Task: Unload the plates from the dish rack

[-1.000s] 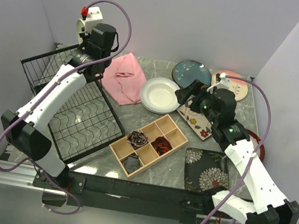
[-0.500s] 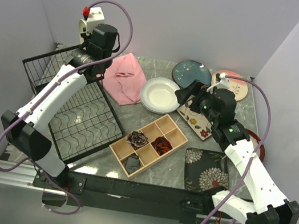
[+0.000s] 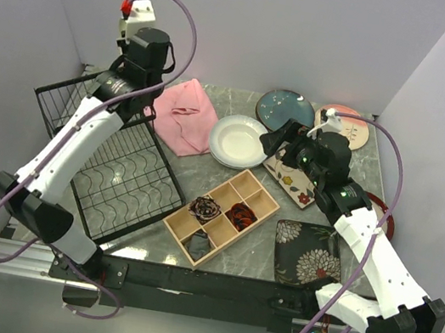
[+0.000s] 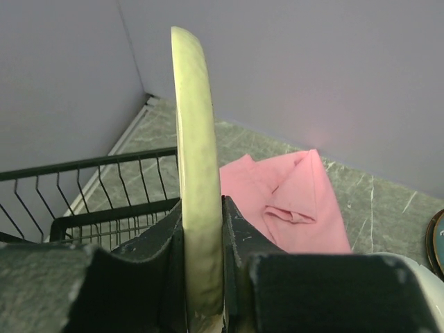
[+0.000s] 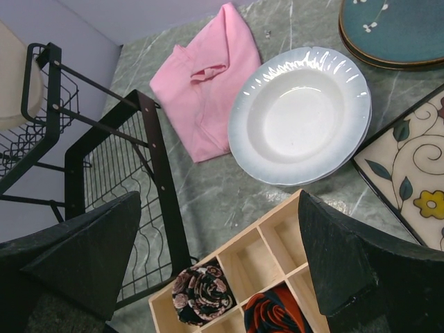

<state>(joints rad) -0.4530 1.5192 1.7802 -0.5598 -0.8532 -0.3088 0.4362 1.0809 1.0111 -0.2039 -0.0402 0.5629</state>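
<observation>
A narrow upright strip of cream-green glaze stands in the middle of my left wrist view. My left pincer (image 4: 202, 243) is clamped on the rim of a round plate (image 4: 195, 125), which stands upright and edge-on between the two black fingers. Its edge is pale and faintly mottled. Compared with a second ago, my left arm has risen, and the plate now hangs higher above the back of the black wire dish rack (image 3: 122, 175).

My right arm has not shifted. My right pincer (image 5: 218, 201) hovers with its fingers wide apart and nothing between them, above the near rim of the white plate (image 3: 237, 141) and the far corner of the wooden compartment tray (image 3: 223, 214).

The other plates lie flat on the grey marbled surface (image 3: 250, 253):
- a teal plate (image 3: 285, 107) and a pink-cream plate (image 3: 350, 129) at the back
- a square cream floral plate (image 3: 289, 178) under my right wrist
- a square black floral plate (image 3: 309, 252) near the front
- a dark red plate (image 3: 386, 217) at the right edge, partly hidden by my arm

A pink cloth (image 3: 187, 115) lies between the rack and the white plate.
</observation>
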